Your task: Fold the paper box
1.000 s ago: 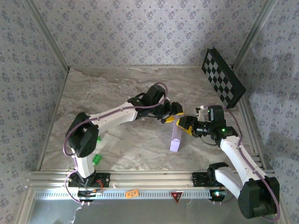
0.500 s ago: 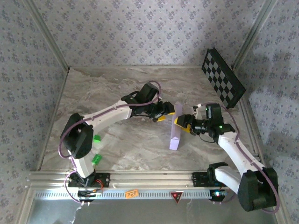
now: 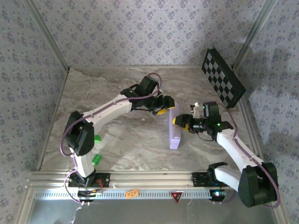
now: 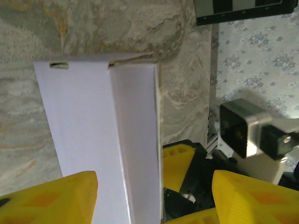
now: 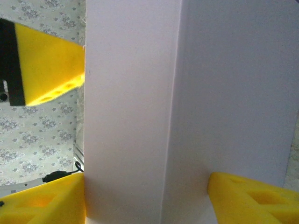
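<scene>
Standing on edge right of table centre, the paper box (image 3: 174, 133) runs near-to-far. The left gripper (image 3: 165, 106) is at its far end and the right gripper (image 3: 180, 122) just right of it. Both jaws are spread, straddling it unclamped.

The paper box (image 3: 174, 128) is smooth matt card; the table (image 3: 117, 149) looks marbled.

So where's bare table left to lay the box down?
Free: the table's far-left corner, between the left wall and left arm; also the near strip between paper box and front rail. Crowded: centre-right, where left gripper and right gripper flank the upright box.
</scene>
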`<state>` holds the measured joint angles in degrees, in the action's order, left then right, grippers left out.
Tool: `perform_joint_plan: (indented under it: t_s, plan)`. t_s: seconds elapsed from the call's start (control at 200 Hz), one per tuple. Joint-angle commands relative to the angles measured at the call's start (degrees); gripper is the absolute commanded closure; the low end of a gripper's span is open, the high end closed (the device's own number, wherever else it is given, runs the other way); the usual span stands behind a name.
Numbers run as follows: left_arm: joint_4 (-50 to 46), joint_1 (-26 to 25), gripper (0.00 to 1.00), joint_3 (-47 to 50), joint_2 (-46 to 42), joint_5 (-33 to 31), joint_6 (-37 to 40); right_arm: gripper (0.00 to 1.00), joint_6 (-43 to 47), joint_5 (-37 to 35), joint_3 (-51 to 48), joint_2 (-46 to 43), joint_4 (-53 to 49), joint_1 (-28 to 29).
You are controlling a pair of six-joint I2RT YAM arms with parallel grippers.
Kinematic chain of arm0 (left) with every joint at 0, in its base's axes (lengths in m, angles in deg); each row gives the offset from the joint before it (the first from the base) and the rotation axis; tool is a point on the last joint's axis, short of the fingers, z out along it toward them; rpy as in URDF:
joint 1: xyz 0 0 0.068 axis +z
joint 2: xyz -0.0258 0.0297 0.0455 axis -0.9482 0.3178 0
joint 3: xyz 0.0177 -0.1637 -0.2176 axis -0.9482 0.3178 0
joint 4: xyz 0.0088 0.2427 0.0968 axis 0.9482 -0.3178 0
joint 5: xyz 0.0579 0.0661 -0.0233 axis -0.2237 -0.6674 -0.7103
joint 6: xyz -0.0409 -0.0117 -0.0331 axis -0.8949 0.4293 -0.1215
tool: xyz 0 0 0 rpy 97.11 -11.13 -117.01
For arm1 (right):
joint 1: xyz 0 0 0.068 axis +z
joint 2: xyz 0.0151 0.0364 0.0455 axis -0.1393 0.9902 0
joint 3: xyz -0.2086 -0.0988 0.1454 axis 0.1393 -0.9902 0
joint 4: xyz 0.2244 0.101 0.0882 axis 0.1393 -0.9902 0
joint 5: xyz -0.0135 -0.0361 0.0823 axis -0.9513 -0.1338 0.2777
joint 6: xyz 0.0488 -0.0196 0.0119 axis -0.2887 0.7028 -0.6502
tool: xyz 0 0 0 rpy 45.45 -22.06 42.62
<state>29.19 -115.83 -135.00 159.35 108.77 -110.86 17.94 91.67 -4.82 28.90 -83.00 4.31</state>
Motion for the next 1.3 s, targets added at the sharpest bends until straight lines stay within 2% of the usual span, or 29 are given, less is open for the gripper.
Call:
perform_joint_plan:
  t_s: [0.0, 0.345, 0.63, 0.895, 1.0, 1.134, 1.299]
  plan:
    - [-1.65, 0.85, 0.33, -3.27, 1.89, 0.93, 2.9, 0.33, 2.4, -7.62, -2.15, 3.57, -8.02, 0.77]
    - [-3.79, 2.67, 0.34, -9.23, 8.02, 1.26, 5.94, 0.33, 2.71, -7.97, -0.82, 6.23, -8.1, 1.99]
    - [-4.34, 5.08, 0.42, -12.21, 10.75, 0.95, 6.75, 0.34, 2.54, -8.32, -0.37, 6.12, -8.66, 2.45]
    - [-0.25, 5.4, 0.43, -7.58, 10.98, 3.42, 5.0, 0.34, 2.54, -8.54, -0.29, 6.66, -8.58, 2.55]
    - [4.26, 5.5, 0.41, -4.11, 10.28, 5.35, 2.87, 0.34, 2.54, -8.41, -0.24, 7.1, -8.39, 2.56]
    - [5.62, 5.44, 0.38, -2.88, 9.87, 5.67, 2.36, 0.35, 2.49, -8.51, -0.08, 7.11, -8.35, 2.71]
    - [4.33, 5.58, 0.51, -2.03, 9.86, 4.5, 2.74, 0.35, 2.36, -8.59, -0.13, 7.11, -8.37, 2.81]
